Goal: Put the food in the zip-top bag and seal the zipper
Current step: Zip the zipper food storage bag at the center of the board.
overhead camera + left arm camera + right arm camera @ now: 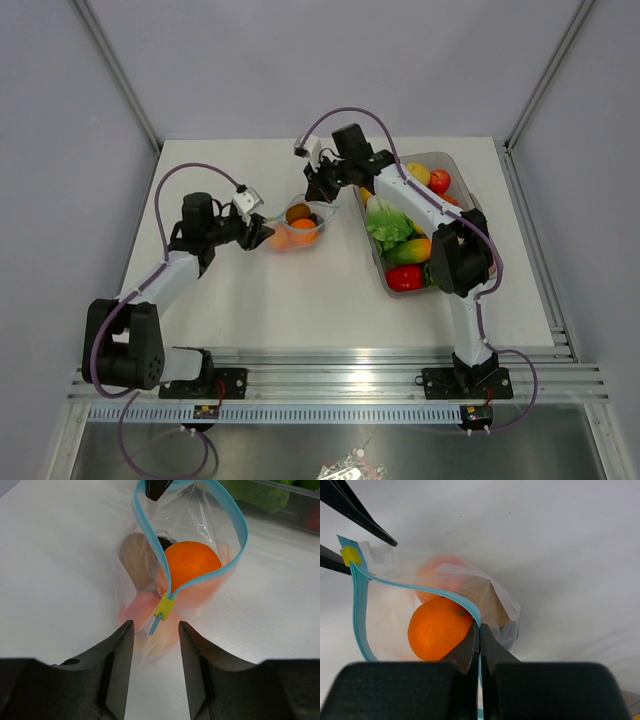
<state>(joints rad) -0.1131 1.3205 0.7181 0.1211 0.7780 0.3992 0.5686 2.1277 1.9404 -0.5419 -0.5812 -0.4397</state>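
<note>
zipper (356,605) edge in right claw (479,627) — left claw (156,627) agape just beside

Bare table (250,300) flanks the zip-top bag (316,214); tray (452,158) stands close right.

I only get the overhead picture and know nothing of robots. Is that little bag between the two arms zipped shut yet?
Observer: No. The left wrist view shows the blue zipper gaping in a wide loop, an orange showing through it.
Visitor: Is anything gripping it?
Observer: Yes, the right end effector is pinched shut on the zipper strip.
Visitor: And the other one?
Observer: The left end effector stands open, a yellow slider just ahead of its gap.
</note>
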